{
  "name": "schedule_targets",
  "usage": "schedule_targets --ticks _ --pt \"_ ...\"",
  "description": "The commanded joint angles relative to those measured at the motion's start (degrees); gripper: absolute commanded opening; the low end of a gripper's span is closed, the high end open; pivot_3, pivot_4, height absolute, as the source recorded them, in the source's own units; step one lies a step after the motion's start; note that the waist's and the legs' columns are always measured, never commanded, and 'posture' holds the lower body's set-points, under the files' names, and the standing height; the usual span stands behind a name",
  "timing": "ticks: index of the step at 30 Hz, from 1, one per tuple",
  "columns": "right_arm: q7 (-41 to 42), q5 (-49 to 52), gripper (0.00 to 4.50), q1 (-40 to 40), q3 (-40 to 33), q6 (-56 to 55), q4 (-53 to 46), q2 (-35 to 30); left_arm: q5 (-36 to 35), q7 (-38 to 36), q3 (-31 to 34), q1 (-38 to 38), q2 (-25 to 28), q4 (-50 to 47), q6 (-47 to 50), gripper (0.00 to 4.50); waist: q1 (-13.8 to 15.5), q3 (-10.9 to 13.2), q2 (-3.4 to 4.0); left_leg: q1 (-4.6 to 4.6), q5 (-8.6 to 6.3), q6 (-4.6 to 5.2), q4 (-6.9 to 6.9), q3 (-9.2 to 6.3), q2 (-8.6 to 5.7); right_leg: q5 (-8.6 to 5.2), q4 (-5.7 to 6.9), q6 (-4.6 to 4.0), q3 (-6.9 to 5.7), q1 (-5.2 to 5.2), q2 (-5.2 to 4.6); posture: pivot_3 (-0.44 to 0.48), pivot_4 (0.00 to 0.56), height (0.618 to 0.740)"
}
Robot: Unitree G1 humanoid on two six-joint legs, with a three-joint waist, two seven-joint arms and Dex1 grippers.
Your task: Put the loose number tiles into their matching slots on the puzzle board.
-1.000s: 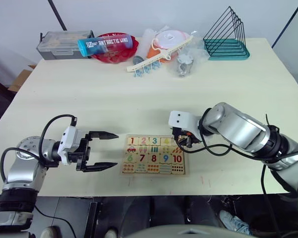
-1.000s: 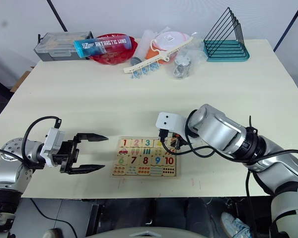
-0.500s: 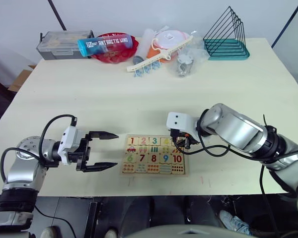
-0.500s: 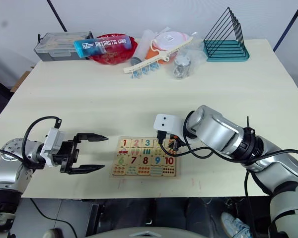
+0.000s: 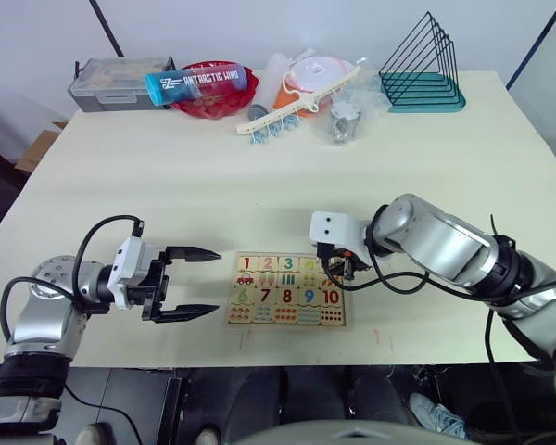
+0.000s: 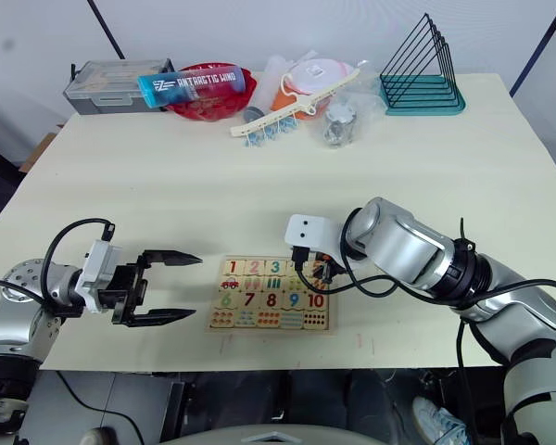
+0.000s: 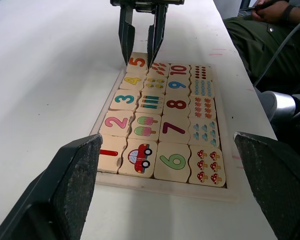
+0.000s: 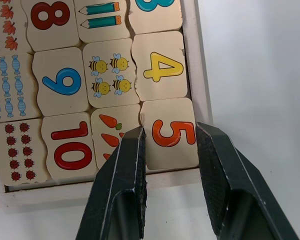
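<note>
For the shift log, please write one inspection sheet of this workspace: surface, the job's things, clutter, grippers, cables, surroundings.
Surface: pale table, bare in the middle.
Job's things: puzzle board at the near edge; tiles 1 to 5 all in their slots, 5 tile seated at the corner.
Clutter: far edge holds a grey box, red bowl, blue tube, wire rack, bagged items.
Grippers: left gripper open beside the board; right gripper closed on the 5 tile.
Cables: black cables on both arms.
Surroundings: a seated person on the near side of the table.
</note>
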Motion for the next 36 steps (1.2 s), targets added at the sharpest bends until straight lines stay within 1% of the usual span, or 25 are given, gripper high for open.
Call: schedule_targets --ticks 1,3,6,8,14,18,23,24,25,26,27,28,29,31,32,34,36 --pt "0.9 -0.2 1.7 -0.4 0.4 -1.7 -1.6 -1.0 -0.3 -2.1 0.3 -0.2 0.4 -0.5 -0.6 4.5 0.0 0.0 0.0 0.0 0.0 0.0 0.0 0.0 0.0 0.0 0.0 0.0 0.0 0.0 0.0 0.0 0.15 0.74" --pt "1.2 -0.4 2.18 -0.3 0.5 -2.1 -1.8 -1.3 -0.3 -2.1 0.3 -0.3 0.3 -0.4 -0.7 4.5 0.0 0.0 0.0 0.0 0.0 0.0 0.0 0.0 0.0 0.0 0.0 0.0 0.0 0.0 0.0 0.0 0.15 0.74" --pt "1.6 -0.5 3.73 -0.3 0.4 -2.9 -1.9 -2.0 -0.2 -2.1 0.3 -0.4 0.2 -0.3 -0.6 4.5 0.0 0.0 0.0 0.0 0.0 0.0 0.0 0.0 0.0 0.0 0.0 0.0 0.0 0.0 0.0 0.0 0.15 0.74" --pt "1.7 -0.5 4.46 -0.2 0.1 -3.4 -1.8 -2.2 -0.2 -2.1 0.3 -0.4 0.2 -0.3 -0.6 4.5 0.0 0.0 0.0 0.0 0.0 0.0 0.0 0.0 0.01 0.0 0.0 0.0 0.0 0.0 0.0 0.0 0.15 0.74" --pt "2.0 0.1 4.46 1.3 -2.9 -4.9 -2.3 -3.6 -0.2 -2.1 0.4 -0.4 0.1 -0.3 -0.6 4.5 0.0 0.0 0.0 0.0 0.0 0.0 -0.01 0.0 0.02 0.0 0.0 0.0 0.0 0.0 0.0 0.0 0.15 0.74" --pt "1.7 1.0 4.46 4.7 -7.6 -7.8 -3.1 -4.7 -0.2 -2.1 0.5 -0.3 0.1 -0.4 -0.5 4.5 0.2 0.0 -0.02 -0.02 0.0 0.0 -0.01 -0.01 0.02 0.0 -0.04 0.0 -0.01 0.01 -0.02 0.0 0.15 0.74" --pt "1.1 2.5 4.46 11.0 -15.2 -12.2 -2.9 -5.2 -0.3 -2.1 0.5 -0.3 0.1 -0.3 -0.6 4.5 0.2 0.0 -0.02 -0.03 0.0 0.0 -0.02 0.0 0.02 0.0 -0.04 0.0 -0.02 0.01 0.0 0.0 0.15 0.74" --pt "0.9 2.7 4.23 12.1 -16.6 -13.2 -2.8 -5.2 -0.3 -2.1 0.5 -0.4 0.1 -0.2 -0.6 4.5 0.2 0.0 -0.02 -0.03 0.0 0.0 -0.02 -0.01 0.02 0.0 -0.04 0.0 -0.02 0.01 0.0 0.0 0.15 0.74" --pt "0.8 3.0 3.9 13.3 -18.0 -14.2 -2.6 -5.2 -0.3 -2.1 0.5 -0.4 0.1 -0.1 -0.7 4.5 0.2 0.0 -0.02 -0.03 0.0 0.0 -0.02 -0.01 0.02 0.0 -0.04 0.0 -0.02 0.01 0.0 0.0 0.15 0.74" --pt "0.8 3.2 3.7 14.5 -19.2 -15.4 -2.4 -5.5 -0.3 -2.1 0.5 -0.4 0.1 -0.1 -0.7 4.5 0.2 0.0 -0.02 -0.02 0.0 0.0 -0.01 0.0 0.03 0.0 -0.04 0.0 -0.01 0.01 -0.01 0.0 0.15 0.74" --pt "0.9 3.2 3.13 15.6 -20.2 -16.5 -2.3 -5.7 -0.3 -2.1 0.5 -0.5 0.1 -0.1 -0.7 4.5 0.2 0.0 -0.02 -0.02 0.0 0.01 -0.01 -0.01 0.03 0.0 -0.04 0.0 -0.02 0.01 -0.01 0.0 0.15 0.74" --pt "0.8 3.3 2.81 16.8 -21.3 -18.0 -2.1 -5.6 -0.3 -2.1 0.5 -0.5 0.1 0.0 -0.7 4.5 0.2 0.0 -0.02 -0.02 0.0 0.01 -0.02 0.0 0.03 0.0 -0.04 0.0 -0.01 0.02 -0.01 0.0 0.15 0.74" --pt "0.6 3.3 2.25 17.8 -22.2 -19.4 -1.8 -5.5 -0.3 -2.1 0.4 -0.5 0.2 0.0 -0.8 4.5 0.2 0.0 -0.02 -0.02 0.0 0.01 -0.01 0.0 0.03 0.0 -0.04 0.0 -0.01 0.02 -0.01 0.0 0.15 0.74" --pt "0.5 3.2 1.37 20.2 -24.2 -24.2 -0.9 -4.9 -0.3 -2.1 0.4 -0.6 0.1 0.1 -0.8 4.5 0.2 0.0 -0.02 -0.02 0.0 0.01 -0.01 0.0 0.04 0.0 -0.04 0.0 -0.02 0.02 -0.01 0.0 0.15 0.74" --pt "0.6 3.0 0.83 21.0 -24.9 -26.0 -0.5 -4.8 -0.3 -2.1 0.4 -0.6 0.2 0.2 -0.8 4.5 0.2 0.0 -0.02 -0.02 0.0 0.01 -0.02 0.0 0.04 0.0 -0.04 0.0 -0.01 0.01 -0.01 0.0 0.15 0.74" --pt "0.5 2.9 0.05 22.5 -26.1 -28.3 0.3 -4.5 -0.3 -2.1 0.4 -0.7 0.2 0.2 -0.9 4.5 0.2 0.0 -0.03 -0.03 0.0 0.01 -0.01 0.01 0.04 0.0 -0.04 0.0 -0.01 0.02 -0.01 0.0 0.15 0.74" --pt "-0.1 2.2 0.05 23.9 -27.1 -30.9 1.9 -4.3 -0.2 -2.1 0.4 -0.8 0.2 0.3 -0.9 4.5 0.2 0.0 -0.03 -0.02 0.0 0.01 -0.01 0.0 0.04 0.0 -0.04 0.0 -0.01 0.02 -0.01 0.0 0.15 0.74"
